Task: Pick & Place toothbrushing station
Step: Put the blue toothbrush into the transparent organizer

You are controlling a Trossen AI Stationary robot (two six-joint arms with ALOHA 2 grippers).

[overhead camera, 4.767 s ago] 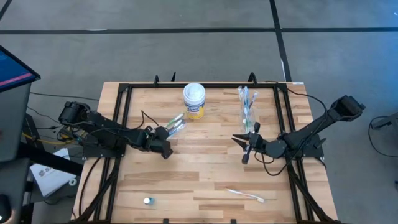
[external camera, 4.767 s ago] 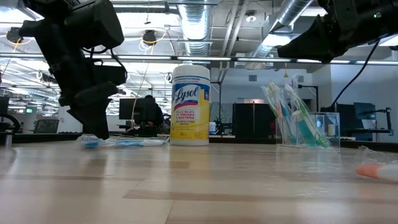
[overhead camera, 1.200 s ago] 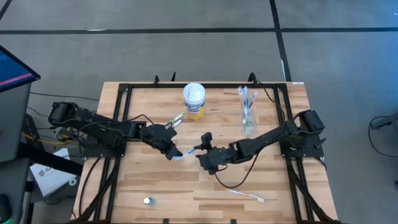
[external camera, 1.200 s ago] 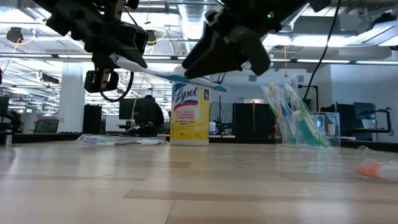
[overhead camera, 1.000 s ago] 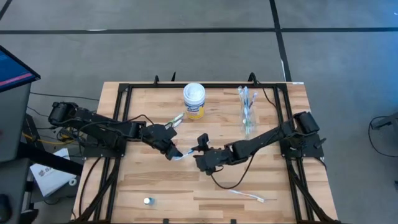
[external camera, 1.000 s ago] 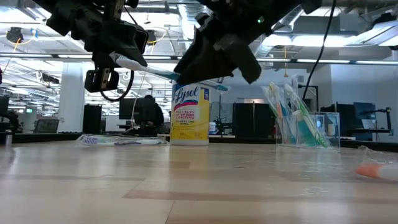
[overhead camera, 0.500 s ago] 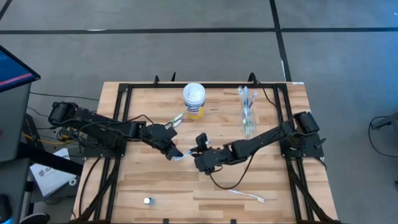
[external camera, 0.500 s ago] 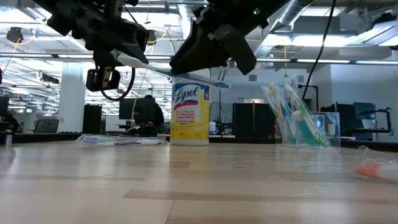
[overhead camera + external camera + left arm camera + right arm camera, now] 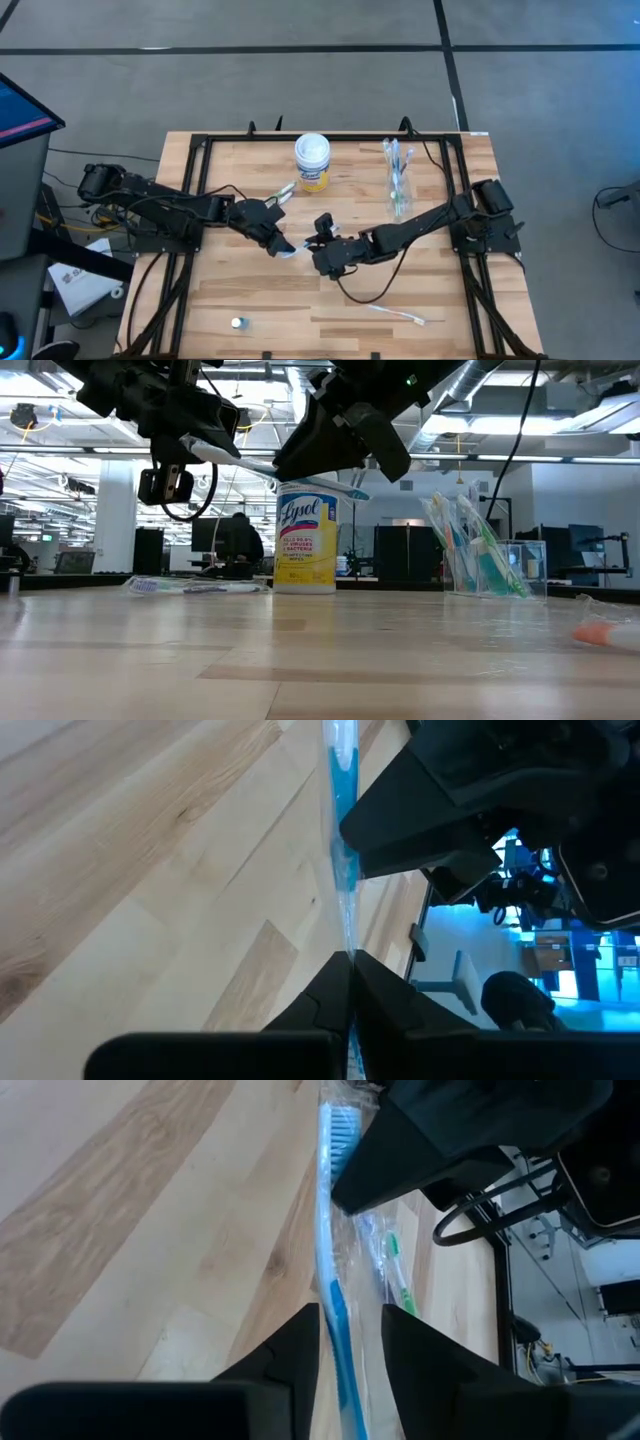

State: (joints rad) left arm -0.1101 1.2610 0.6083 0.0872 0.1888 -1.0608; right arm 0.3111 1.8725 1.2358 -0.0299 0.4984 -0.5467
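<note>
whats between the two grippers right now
A blue toothbrush in clear wrap bridges them above the table: left gripper shut on one end, right gripper around the other. The low view shows it best.

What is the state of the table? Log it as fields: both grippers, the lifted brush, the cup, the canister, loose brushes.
left gripper: shut on one end of the blue toothbrush, above the table
right gripper: at the same brush's other end
clear cup: upright, holds several toothbrushes
canister: upright, untouched
loose toothbrush: flat at the table's near edge
</note>
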